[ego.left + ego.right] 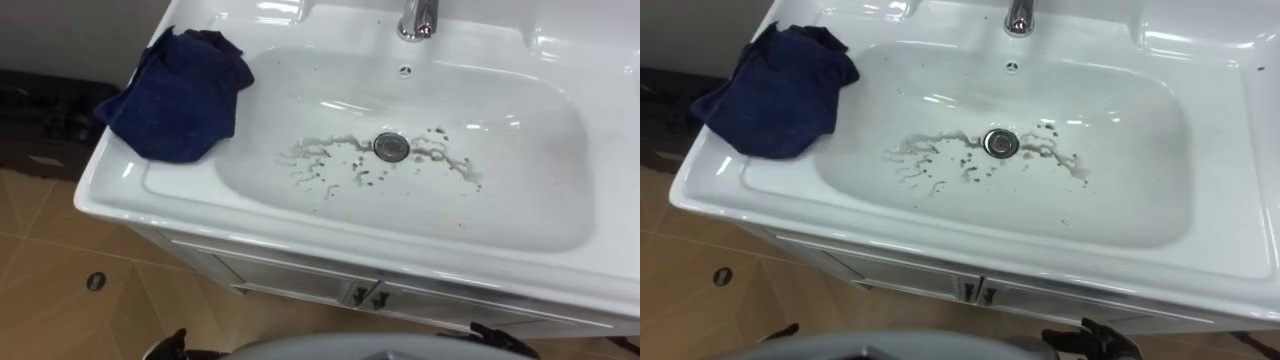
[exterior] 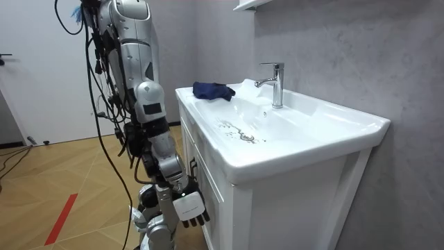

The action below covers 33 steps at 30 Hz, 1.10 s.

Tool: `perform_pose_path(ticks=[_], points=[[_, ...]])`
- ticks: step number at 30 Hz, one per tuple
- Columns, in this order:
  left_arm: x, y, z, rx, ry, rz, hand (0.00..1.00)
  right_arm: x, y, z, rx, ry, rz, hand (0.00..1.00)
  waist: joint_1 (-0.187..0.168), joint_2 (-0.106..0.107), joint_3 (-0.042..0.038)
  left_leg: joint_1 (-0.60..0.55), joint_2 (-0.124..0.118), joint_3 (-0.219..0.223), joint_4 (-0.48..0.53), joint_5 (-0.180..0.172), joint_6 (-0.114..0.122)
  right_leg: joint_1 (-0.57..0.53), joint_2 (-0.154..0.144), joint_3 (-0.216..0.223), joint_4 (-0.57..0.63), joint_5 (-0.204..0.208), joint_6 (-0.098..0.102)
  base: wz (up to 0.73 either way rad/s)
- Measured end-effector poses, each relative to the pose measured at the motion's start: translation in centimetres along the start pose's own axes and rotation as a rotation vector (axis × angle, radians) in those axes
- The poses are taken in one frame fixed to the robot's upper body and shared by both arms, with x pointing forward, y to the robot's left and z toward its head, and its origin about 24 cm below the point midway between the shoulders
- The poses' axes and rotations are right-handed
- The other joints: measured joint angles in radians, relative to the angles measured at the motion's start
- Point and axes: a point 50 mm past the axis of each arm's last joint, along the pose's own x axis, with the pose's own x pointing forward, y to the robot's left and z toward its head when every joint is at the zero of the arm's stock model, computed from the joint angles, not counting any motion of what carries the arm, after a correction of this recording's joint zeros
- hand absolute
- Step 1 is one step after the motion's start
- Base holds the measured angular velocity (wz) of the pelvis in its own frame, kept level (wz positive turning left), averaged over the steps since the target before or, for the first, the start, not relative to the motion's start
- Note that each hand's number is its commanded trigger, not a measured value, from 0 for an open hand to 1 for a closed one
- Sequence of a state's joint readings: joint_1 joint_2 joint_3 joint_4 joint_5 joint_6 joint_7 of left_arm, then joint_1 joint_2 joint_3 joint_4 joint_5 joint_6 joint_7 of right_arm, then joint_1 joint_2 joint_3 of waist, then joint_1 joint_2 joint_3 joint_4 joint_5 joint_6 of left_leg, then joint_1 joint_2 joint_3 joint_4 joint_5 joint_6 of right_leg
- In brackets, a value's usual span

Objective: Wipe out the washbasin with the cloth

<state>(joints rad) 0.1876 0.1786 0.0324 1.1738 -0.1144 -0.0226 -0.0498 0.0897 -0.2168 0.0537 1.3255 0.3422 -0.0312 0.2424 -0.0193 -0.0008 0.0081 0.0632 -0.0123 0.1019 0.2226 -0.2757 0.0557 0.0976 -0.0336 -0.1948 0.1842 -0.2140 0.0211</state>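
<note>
Hanging right hand point(image 2: 192, 208), fingers relaxed, empty; one cloth point(image 1: 180, 95) on one basin point(image 1: 300, 238) rim.

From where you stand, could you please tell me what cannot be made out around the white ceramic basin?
Basin rim beneath the crumpled dark blue cloth: covered by it in every view.
Grey streaks beside the round metal drain: too small to tell wet from dried.
White wall shelf: cut off by the room view's top edge, contents unseen.
</note>
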Motion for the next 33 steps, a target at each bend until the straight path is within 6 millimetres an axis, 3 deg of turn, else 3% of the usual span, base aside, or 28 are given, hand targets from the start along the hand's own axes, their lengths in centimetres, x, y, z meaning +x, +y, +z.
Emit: perform_pose_path(ticks=[33], points=[[0.04,0.22,0.09,-0.036,0.007,0.011,0.00,0.12,0.29,0.26,-0.038,0.012,0.009,0.00,0.002,-0.014,0.0012,-0.004,0.000,-0.005,0.001,0.000,0.000,0.004,-0.001,-0.013,-0.001,0.000,0.000,0.00]])
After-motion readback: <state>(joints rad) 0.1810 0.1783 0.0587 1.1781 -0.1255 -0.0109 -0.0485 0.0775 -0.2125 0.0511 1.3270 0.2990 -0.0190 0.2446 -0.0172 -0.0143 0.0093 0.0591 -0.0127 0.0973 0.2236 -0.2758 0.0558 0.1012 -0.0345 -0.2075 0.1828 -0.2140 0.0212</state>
